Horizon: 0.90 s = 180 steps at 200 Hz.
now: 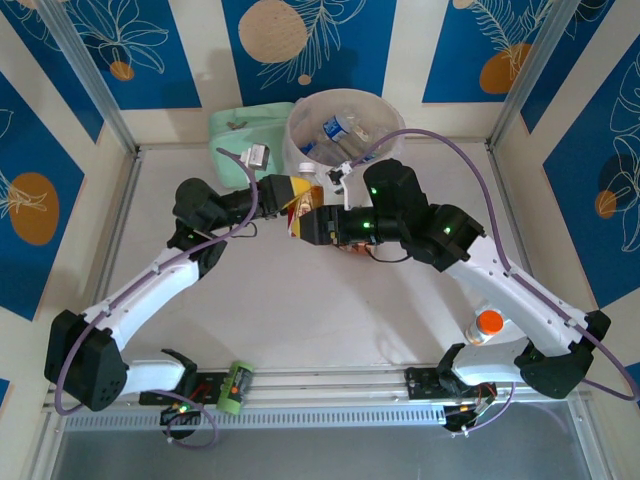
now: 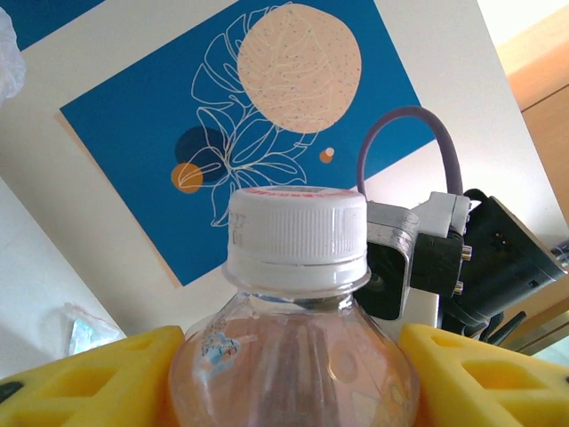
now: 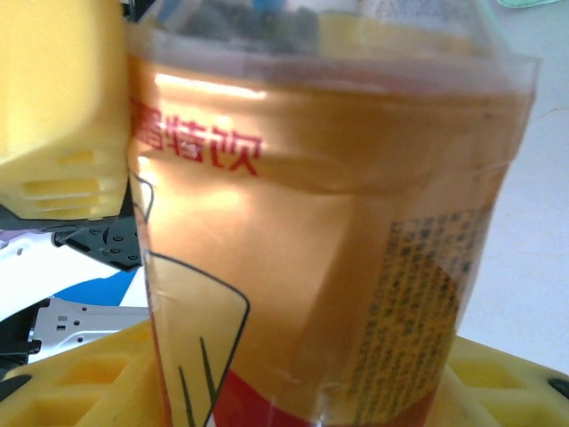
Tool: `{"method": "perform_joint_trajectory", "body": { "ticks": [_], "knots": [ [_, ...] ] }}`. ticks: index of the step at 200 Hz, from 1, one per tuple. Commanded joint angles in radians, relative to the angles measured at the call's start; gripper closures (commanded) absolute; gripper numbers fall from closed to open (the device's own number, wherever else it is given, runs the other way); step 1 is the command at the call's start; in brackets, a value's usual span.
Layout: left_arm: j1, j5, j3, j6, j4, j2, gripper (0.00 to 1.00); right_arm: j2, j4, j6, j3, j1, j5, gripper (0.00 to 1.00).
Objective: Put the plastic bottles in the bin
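Observation:
A clear plastic bottle [image 1: 303,212] with a white cap and an orange and red label hangs above the middle of the table, just in front of the bin [image 1: 300,120]. Both grippers hold it. My left gripper [image 1: 290,195] is shut on its shoulder; in the left wrist view the bottle [image 2: 298,267] fills the space between the yellow fingers [image 2: 89,382] of the gripper [image 2: 293,378]. My right gripper [image 1: 316,224] is shut on the labelled body [image 3: 329,222], its own jaws [image 3: 302,391] low in that view. The cream bin holds several bottles [image 1: 335,130].
A pale-green pouch [image 1: 240,135] lies left of the bin. A bottle with an orange cap [image 1: 486,325] stands by the right arm's base. A green bottle [image 1: 235,386] lies on the near rail beside the left base. Wall rails close in the table at the sides.

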Motion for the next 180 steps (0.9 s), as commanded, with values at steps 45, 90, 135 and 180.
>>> {"method": "perform_joint_trajectory", "body": {
  "ticks": [45,90,135,180],
  "knots": [
    [0.002,-0.002,0.081,0.085,-0.042,0.009,0.45,-0.028,-0.006,0.010,-0.009,-0.014,0.027,0.21],
    [0.061,-0.105,0.279,0.306,-0.387,0.029,0.45,-0.137,-0.097,0.023,-0.035,-0.109,0.125,0.03],
    [0.069,-0.449,0.753,0.643,-0.930,0.228,0.51,-0.261,-0.172,0.046,-0.117,-0.251,0.114,0.04],
    [0.070,-0.505,1.213,0.765,-1.116,0.561,0.52,-0.343,-0.185,0.083,-0.220,-0.279,0.116,0.05]
  ]
}}
